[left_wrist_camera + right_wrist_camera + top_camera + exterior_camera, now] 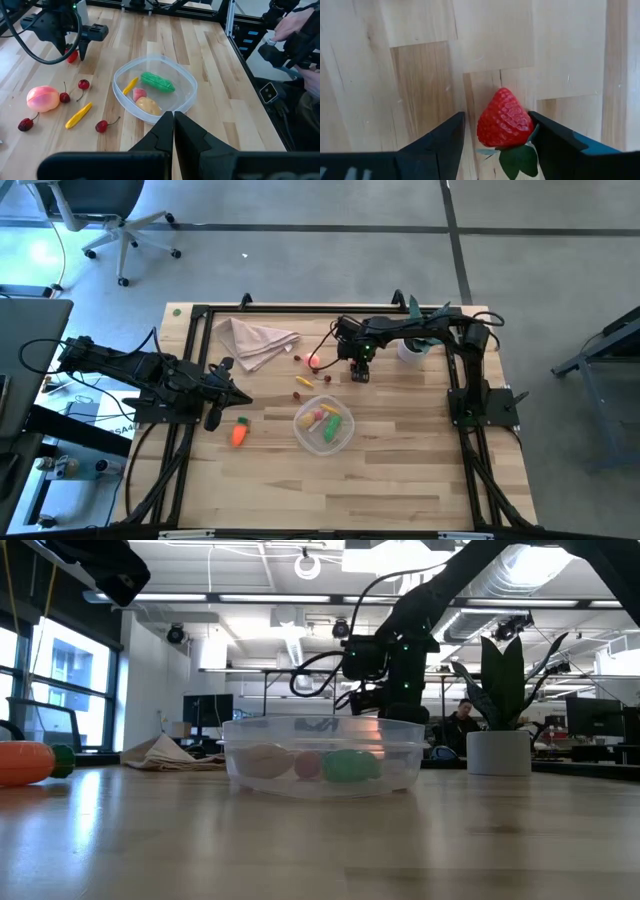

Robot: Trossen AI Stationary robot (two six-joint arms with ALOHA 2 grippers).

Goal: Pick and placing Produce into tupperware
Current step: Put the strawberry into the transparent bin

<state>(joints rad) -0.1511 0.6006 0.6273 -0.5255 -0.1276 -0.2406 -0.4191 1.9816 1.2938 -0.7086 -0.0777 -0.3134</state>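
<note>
Right pincer (495, 132) points down at the wooden surface (400, 470), its fingers spread to either side of a red strawberry (504, 120) lying on the wood; one finger looks to touch the fruit, the other stands just apart. Left pincer (173, 125), fingers pressed together and holding nothing, hangs near the surface's left edge, beside the orange carrot (238, 433). The clear round tupperware (324, 425) sits at mid-surface and holds a green pepper (157, 82), a tan potato (148, 105), a pink piece and a yellow piece. Outside it lie a pink peach (43, 98), several cherries (103, 125) and a yellow pepper (78, 115). A beige napkin (255, 340) and a potted plant (498, 715) stand farther back. No legible writing appears.
</note>
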